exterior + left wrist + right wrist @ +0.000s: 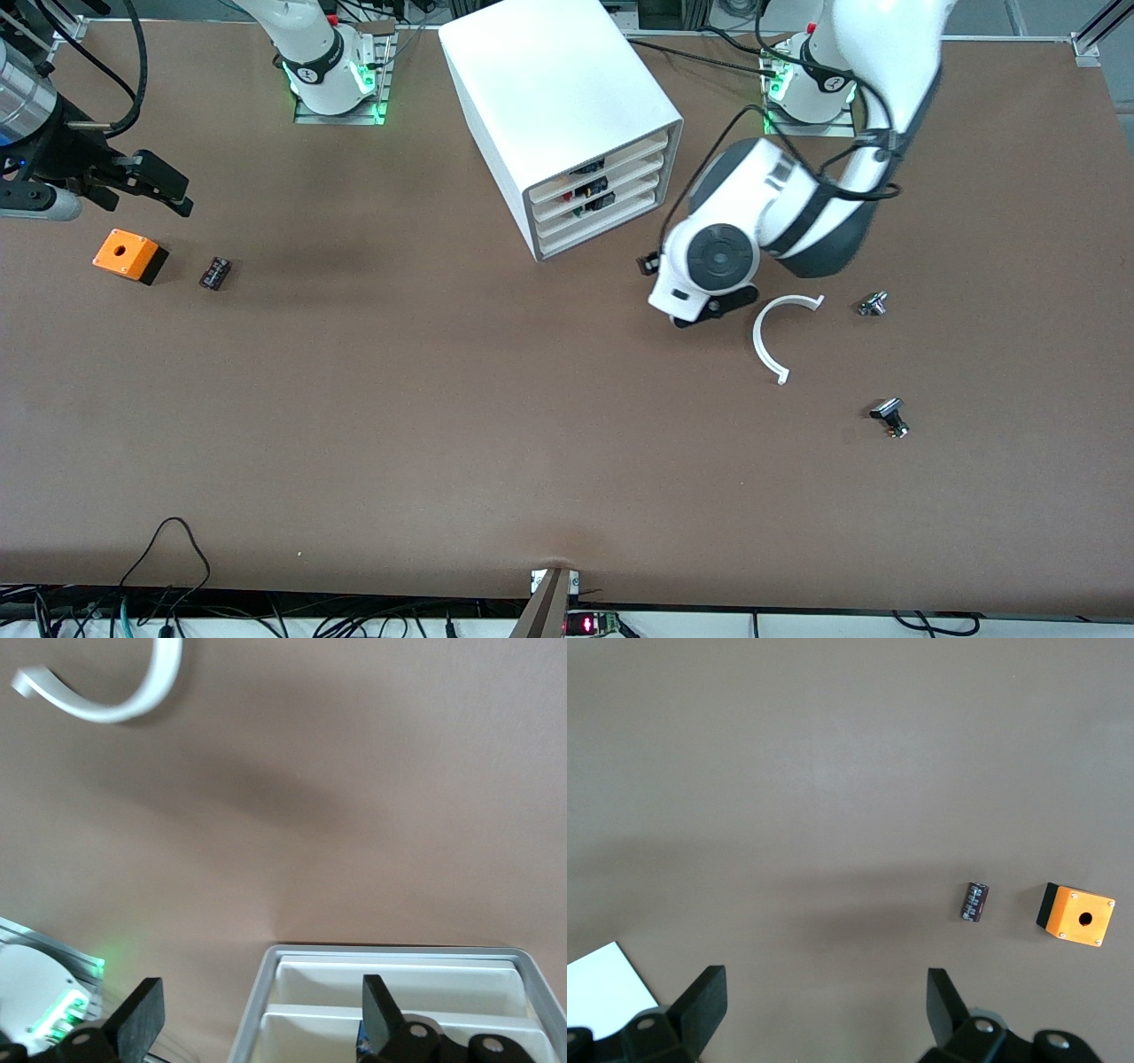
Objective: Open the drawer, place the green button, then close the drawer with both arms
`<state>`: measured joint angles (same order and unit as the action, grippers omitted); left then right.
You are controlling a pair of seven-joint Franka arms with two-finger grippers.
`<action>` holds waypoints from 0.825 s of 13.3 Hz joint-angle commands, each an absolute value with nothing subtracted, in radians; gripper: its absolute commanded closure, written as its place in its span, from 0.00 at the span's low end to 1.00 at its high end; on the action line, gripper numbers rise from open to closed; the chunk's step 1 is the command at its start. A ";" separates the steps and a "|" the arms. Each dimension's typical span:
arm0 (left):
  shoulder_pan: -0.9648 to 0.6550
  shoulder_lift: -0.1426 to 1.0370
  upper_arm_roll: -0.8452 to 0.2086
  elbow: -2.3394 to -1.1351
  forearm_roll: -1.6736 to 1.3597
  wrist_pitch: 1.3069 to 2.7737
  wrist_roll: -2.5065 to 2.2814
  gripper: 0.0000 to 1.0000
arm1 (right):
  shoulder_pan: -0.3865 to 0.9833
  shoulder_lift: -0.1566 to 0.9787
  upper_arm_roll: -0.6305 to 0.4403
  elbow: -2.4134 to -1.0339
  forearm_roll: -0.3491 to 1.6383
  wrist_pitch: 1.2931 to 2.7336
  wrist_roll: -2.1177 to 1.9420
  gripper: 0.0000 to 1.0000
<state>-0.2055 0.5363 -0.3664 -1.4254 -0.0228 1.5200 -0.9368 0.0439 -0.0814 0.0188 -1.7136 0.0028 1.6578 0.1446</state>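
Your left gripper (257,1019), fingers released, hangs just in front of the cabinet's drawer (595,206); the right gripper (824,1010), also released, waits.

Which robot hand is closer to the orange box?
The right gripper. It hangs just above the orange box at the right arm's end of the table. The left gripper is by the cabinet, much farther away.

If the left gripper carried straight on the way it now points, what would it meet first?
Most likely the cabinet: the open left gripper faces its stacked drawer fronts, one finger already before them. Which drawer it would meet is unclear.
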 commanded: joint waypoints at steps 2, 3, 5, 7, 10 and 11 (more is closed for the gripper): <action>-0.154 0.433 -0.376 -1.382 0.089 1.456 -0.800 0.01 | 0.035 -0.092 0.025 -1.695 -0.003 1.635 0.127 0.00; -0.140 0.390 -0.370 -1.385 0.092 1.447 -0.719 0.01 | 0.035 -0.091 0.025 -1.697 -0.002 1.638 0.127 0.00; -0.088 0.306 -0.374 -1.387 0.091 1.421 -0.631 0.01 | 0.035 -0.089 0.025 -1.697 -0.002 1.641 0.127 0.00; -0.046 0.246 -0.374 -1.387 0.091 1.390 -0.522 0.01 | 0.035 -0.092 0.023 -1.697 -0.002 1.641 0.127 0.00; 0.027 0.169 -0.362 -1.410 0.078 1.377 -0.321 0.01 | 0.035 -0.092 0.025 -1.697 0.002 1.644 0.129 0.00; 0.040 0.149 -0.341 -1.425 0.075 1.385 -0.229 0.01 | 0.035 -0.092 0.025 -1.697 0.003 1.646 0.129 0.00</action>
<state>-0.0015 0.2080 -0.3597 -1.3676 0.0721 1.3736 -0.3773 0.0437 -0.0863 0.0189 -1.7052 0.0028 1.6552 0.1441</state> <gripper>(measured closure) 0.009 0.000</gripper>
